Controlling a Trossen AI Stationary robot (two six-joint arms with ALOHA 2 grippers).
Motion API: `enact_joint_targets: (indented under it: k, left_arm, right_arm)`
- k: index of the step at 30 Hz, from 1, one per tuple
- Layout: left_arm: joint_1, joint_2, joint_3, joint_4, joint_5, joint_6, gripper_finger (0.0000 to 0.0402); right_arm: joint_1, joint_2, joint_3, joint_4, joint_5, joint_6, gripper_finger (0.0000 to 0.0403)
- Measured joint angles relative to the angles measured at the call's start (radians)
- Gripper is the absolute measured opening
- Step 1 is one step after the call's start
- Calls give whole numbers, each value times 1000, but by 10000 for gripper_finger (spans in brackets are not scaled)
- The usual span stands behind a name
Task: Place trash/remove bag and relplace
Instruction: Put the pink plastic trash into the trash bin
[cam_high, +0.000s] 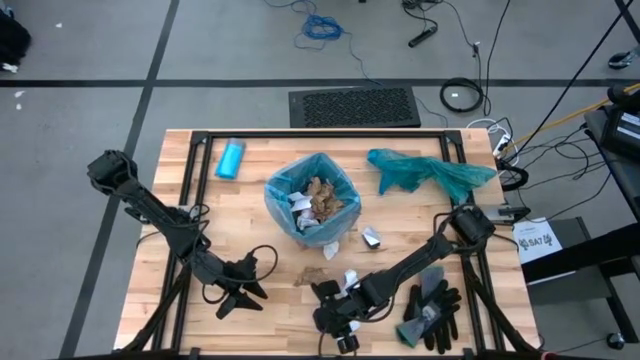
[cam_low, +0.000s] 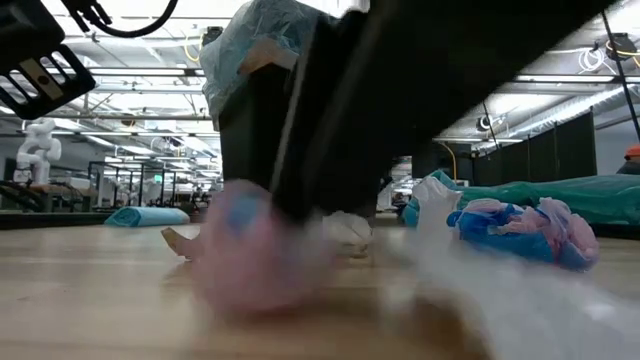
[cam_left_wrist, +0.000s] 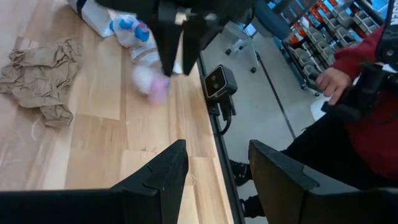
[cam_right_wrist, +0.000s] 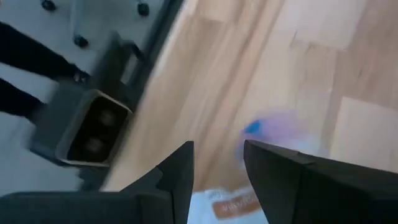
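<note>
Closest to the low camera, a blurred pink-and-blue scrap (cam_low: 240, 262) lies on the wooden table (cam_high: 250, 215) at lower centre of that frame, beneath the dark bulk of an arm.

Largest item on the table: the bin, lined with the pale blue bag (cam_high: 285, 190), standing at centre of the high view. It holds part of the trash (cam_high: 322, 198), brown paper wads and white scraps. A teal-green bag (cam_high: 430, 172) lies upper right. Black-and-grey gloves (cam_high: 432, 308) lie lower right. A crumpled brown paper wad (cam_left_wrist: 40, 71) lies on the wood at upper left of the left wrist view. A light-blue roll of bags lies upper left.

Right gripper (cam_high: 340, 318) sits low over the scraps at bottom centre; its fingers stand apart with nothing visibly between them. Left gripper (cam_high: 245, 292) hovers lower left, fingers parted and empty.

A person in a red sleeve (cam_left_wrist: 364, 53) sits beyond the table edge.
</note>
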Motion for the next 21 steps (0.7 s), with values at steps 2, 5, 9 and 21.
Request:
enact_joint_targets:
  k: [2, 5, 9, 21]
  left_arm:
    - [0, 0, 0, -1, 0, -1, 173]
    - [0, 0, 0, 0, 0, -1, 173]
    - [0, 0, 0, 1, 0, -2, 173]
    - [0, 0, 0, 1, 0, -1, 173]
  right_arm:
    - [0, 22, 0, -1, 3, -28, 130]
    - [-4, 55, 0, 2, 4, -25, 112]
    - [-12, 56, 1, 4, 3, 61, 62]
    - [-86, -92, 0, -9, -4, 270, 3]
